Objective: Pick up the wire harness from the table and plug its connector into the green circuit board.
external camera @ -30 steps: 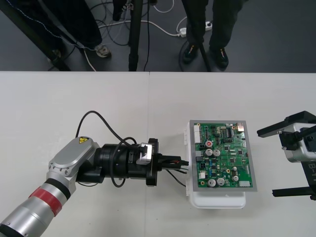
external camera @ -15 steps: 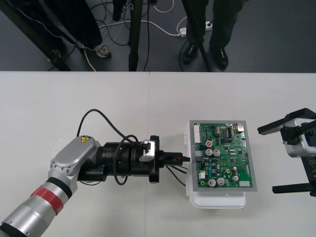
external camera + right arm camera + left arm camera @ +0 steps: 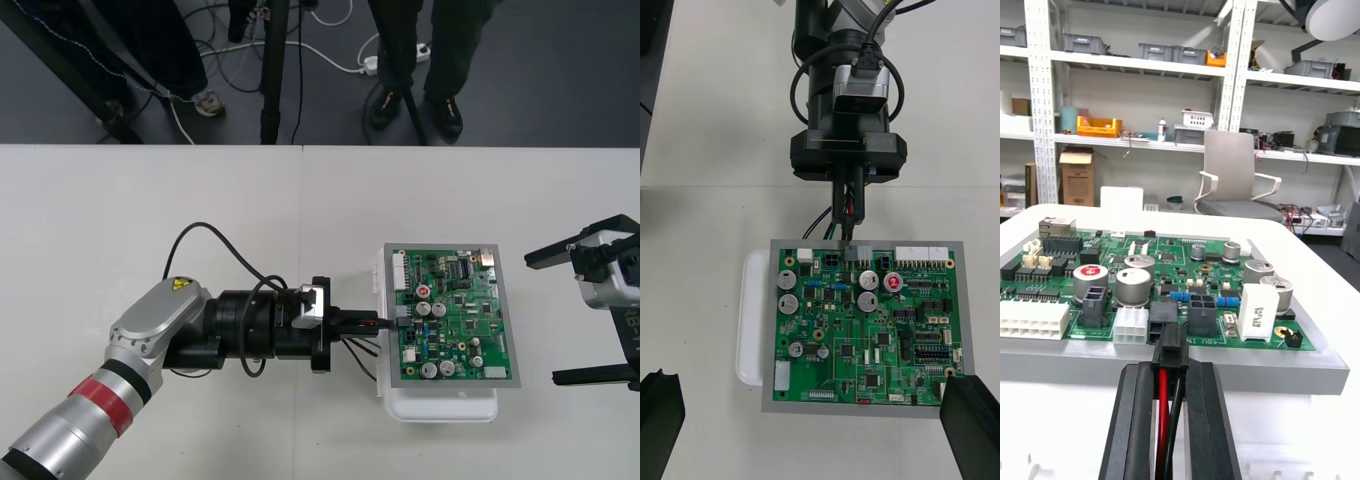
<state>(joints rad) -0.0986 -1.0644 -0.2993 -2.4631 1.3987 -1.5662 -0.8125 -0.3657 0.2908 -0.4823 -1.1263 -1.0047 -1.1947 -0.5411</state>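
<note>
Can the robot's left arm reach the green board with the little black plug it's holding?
Probably yes. The left tool holds the plug right at the edge of the green board, and nothing stands between them.

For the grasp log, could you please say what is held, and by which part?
The left gripper pinches the thin red-black wire harness behind its small black plug.
</note>
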